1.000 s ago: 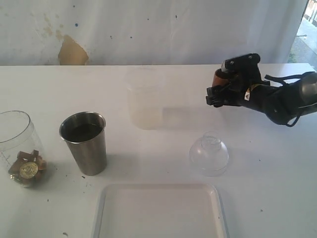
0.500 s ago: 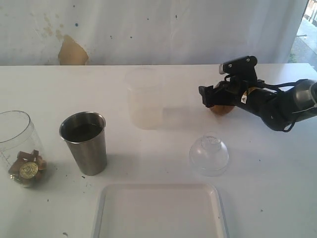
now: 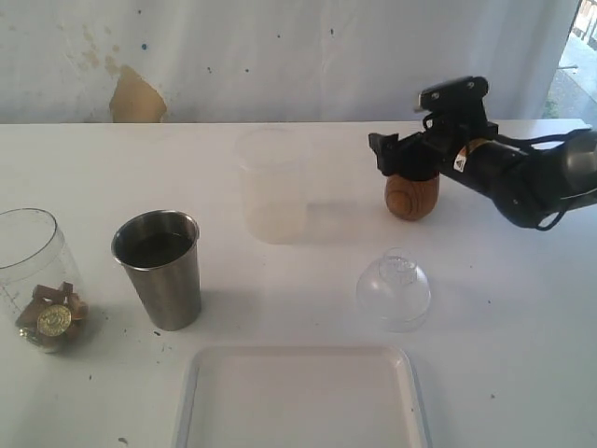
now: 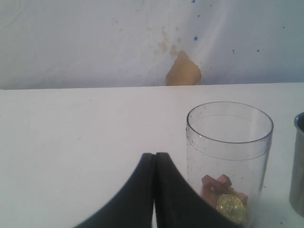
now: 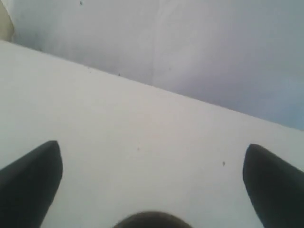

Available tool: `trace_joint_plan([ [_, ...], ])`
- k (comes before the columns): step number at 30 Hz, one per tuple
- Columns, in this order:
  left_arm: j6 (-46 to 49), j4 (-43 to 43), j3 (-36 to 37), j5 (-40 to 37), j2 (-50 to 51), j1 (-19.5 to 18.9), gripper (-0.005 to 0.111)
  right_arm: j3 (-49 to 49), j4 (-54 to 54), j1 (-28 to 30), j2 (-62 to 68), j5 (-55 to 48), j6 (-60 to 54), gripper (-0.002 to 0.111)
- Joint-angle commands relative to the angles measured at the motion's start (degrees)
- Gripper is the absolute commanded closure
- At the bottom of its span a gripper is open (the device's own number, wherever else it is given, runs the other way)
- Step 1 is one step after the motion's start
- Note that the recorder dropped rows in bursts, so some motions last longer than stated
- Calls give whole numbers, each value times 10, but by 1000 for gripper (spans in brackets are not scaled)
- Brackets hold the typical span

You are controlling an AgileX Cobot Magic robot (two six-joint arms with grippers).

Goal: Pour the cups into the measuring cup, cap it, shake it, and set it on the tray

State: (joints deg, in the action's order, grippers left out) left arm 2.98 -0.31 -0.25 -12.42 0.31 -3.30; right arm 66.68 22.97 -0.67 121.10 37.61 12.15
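The clear measuring cup [image 3: 33,278] stands at the far left with wooden pieces and a gold coin at its bottom; it also shows in the left wrist view [image 4: 229,152]. The steel tumbler [image 3: 159,268] stands upright beside it. At the back right, the small wooden cup [image 3: 411,195] sits upright on the table, and its top shows in the right wrist view [image 5: 152,220]. My right gripper [image 3: 403,161] [image 5: 153,147] hovers just above it, open, holding nothing. My left gripper [image 4: 154,157] is shut and empty beside the measuring cup. The white tray [image 3: 300,397] lies at the front.
A frosted translucent cup [image 3: 272,187] stands at the back middle. A clear domed lid [image 3: 394,289] rests on the table between the wooden cup and the tray. A white wall with a tan stain [image 3: 136,98] backs the table.
My right gripper brought the wooden cup down from a tilted hold, stood it on the table, opened wide and rose slightly off it. The left gripper has not moved.
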Motion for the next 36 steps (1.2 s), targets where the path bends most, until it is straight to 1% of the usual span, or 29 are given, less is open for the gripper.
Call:
trace_joint_plan([
  [1,-1,-5,3,8,-3,1,107,1,0,-3,-76,-44,62,14],
  [3,-1,-5,3,8,-3,1,107,1,0,-4,-119,-80,83,20],
  [4,-1,-5,3,8,-3,1,107,1,0,-4,-137,-102,90,24],
  [6,-1,-5,3,8,-3,1,107,1,0,-4,-185,-143,91,37],
  [7,-1,-5,3,8,-3,1,107,1,0,-4,-209,-172,91,44],
  [9,-1,-5,3,8,-3,1,107,1,0,-7,-254,-241,106,58],
  [10,-1,-5,3,8,-3,1,107,1,0,-10,-274,-292,121,64],
  [11,-1,-5,3,8,-3,1,107,1,0,-12,-289,-349,131,69],
  [12,-1,-5,3,8,-3,1,107,1,0,-16,-297,-404,137,71],
  [13,-1,-5,3,8,-3,1,107,1,0,-24,-305,-459,133,71],
  [14,-1,-5,3,8,-3,1,107,1,0,-30,-311,-513,115,68],
  [15,-1,-5,3,8,-3,1,107,1,-5,-38,-312,-553,91,64],
  [16,-1,-5,3,8,-3,1,107,1,-21,-45,-313,-606,57,55],
  [17,-1,-5,3,8,-3,1,107,1,-40,-54,-313,-643,37,49],
  [18,-1,-5,3,8,-3,1,107,1,-62,-59,-313,-663,15,44],
  [19,-1,-5,3,8,-3,1,107,1,-104,-67,-313,-686,-22,42],
  [21,-1,-5,3,8,-3,1,107,1,-176,-77,-313,-718,-79,41],
  [22,-1,-5,3,8,-3,1,107,1,-241,-86,-313,-735,-109,41],
  [25,-1,-5,3,8,-3,1,107,1,-331,-100,-313,-781,-208,41],
  [31,-1,-5,3,8,-3,1,107,1,-349,-109,-283,-834,-213,41],
  [36,-1,-5,3,8,-3,1,107,1,-369,-110,-238,-836,-234,41],
])
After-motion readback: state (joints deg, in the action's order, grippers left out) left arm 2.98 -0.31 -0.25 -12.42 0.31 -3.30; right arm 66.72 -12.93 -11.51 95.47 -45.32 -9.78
